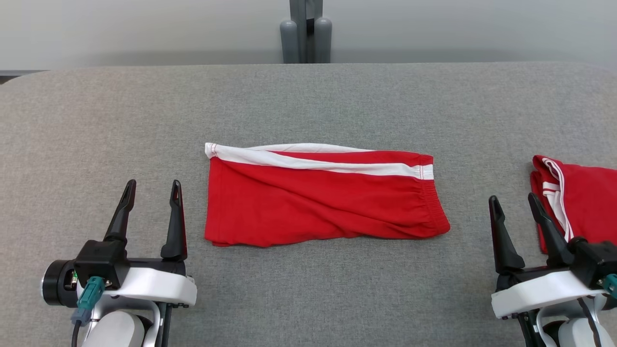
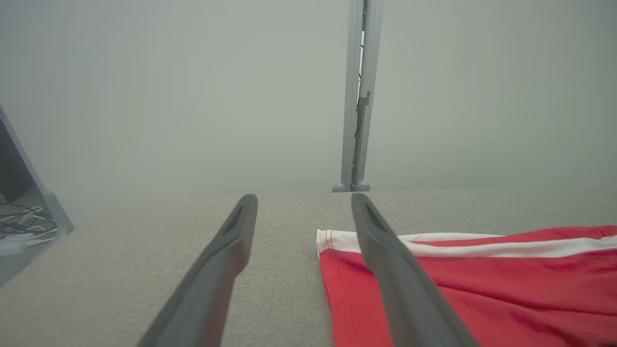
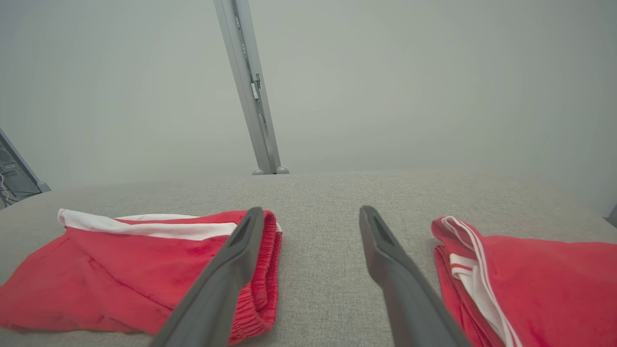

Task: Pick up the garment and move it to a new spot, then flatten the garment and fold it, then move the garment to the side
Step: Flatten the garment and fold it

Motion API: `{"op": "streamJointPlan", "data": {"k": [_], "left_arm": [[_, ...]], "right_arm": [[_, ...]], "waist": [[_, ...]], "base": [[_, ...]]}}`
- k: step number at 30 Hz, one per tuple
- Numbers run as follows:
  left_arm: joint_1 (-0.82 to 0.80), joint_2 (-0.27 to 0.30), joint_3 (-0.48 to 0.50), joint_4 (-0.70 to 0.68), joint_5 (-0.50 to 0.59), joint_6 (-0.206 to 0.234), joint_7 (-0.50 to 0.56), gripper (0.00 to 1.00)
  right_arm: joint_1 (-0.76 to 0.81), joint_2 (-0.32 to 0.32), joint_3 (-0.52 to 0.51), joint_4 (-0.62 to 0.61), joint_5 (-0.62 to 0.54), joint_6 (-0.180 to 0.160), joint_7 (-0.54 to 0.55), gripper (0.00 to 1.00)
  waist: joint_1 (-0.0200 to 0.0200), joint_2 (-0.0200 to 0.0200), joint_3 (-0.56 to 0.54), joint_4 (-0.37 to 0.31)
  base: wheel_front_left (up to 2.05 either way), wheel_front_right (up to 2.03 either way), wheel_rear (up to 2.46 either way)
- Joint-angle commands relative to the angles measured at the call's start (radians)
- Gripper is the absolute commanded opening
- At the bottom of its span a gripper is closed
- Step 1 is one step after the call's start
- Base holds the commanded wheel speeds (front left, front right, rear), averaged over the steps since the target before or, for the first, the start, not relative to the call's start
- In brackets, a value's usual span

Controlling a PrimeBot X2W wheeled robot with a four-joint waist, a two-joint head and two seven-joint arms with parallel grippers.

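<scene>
Pincers both stand spread and empty over the near edge of the desk, my left pincer just off the hem end of the red garment and my right pincer off its waistband end, touching nothing. That garment lies folded in half across the middle of the desk, white stripe along its far side, so I judge smoothing, further folding and the move aside are not yet done, and flanking it lets me take both ends. A second red garment lies at the right edge beside my right pincer, probably marking the side spot.
</scene>
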Motion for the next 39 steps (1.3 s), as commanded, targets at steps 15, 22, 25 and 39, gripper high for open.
{"op": "streamJointPlan", "data": {"k": [15,22,25,39], "left_arm": [[-0.058,-0.034,-0.029,0.026,-0.005,-0.03,-0.005,1.0],[-0.078,-0.044,-0.032,0.037,0.009,-0.035,-0.006,1.0],[-0.081,-0.045,-0.031,0.037,0.01,-0.041,-0.006,1.0],[-0.121,-0.036,-0.049,0.05,0.049,-0.073,-0.006,1.0]], "right_arm": [[-0.096,-0.006,0.063,0.181,0.016,0.0,0.004,1.0],[-0.178,-0.006,0.058,0.403,0.05,0.0,-0.037,1.0],[-0.214,-0.006,0.059,0.491,0.074,0.0,-0.05,1.0],[-0.352,-0.003,0.163,0.707,0.264,0.0,-0.074,0.0]], "waist": [[0.0,0.0,0.017,0.085],[0.0,0.0,0.033,0.107],[0.0,0.0,0.04,0.109],[0.0,0.0,0.062,0.097]], "base": [[0.0,0.0,0.0],[0.0,0.0,0.0],[0.0,0.0,0.0],[0.0,0.0,0.0]]}}
